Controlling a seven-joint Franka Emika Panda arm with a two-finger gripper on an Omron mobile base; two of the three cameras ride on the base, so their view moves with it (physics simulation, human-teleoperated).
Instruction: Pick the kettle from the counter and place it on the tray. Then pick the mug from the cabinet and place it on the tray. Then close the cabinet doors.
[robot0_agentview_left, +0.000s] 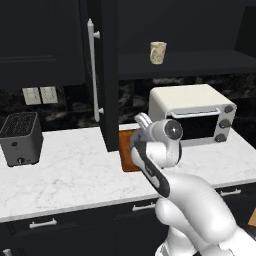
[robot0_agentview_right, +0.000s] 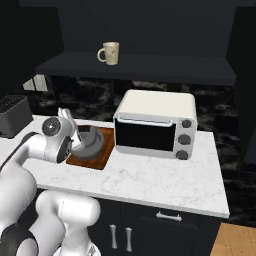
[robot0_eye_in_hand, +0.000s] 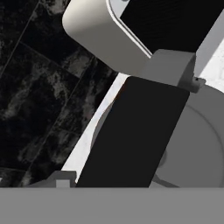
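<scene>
Right against the hand's camera sits the kettle, resting on the tray on the bench — hand partly closed at its handle, grip uncertain; mug on cabinet shelf.

kettle showing dark grey | tray glowing reddish-brown | mug sitting cream with faint speckles | counter gleaming white with grey veins | toaster oven looking cream, black glass door | toaster staying dark grey | cabinet door reading black, silver bar handle
</scene>
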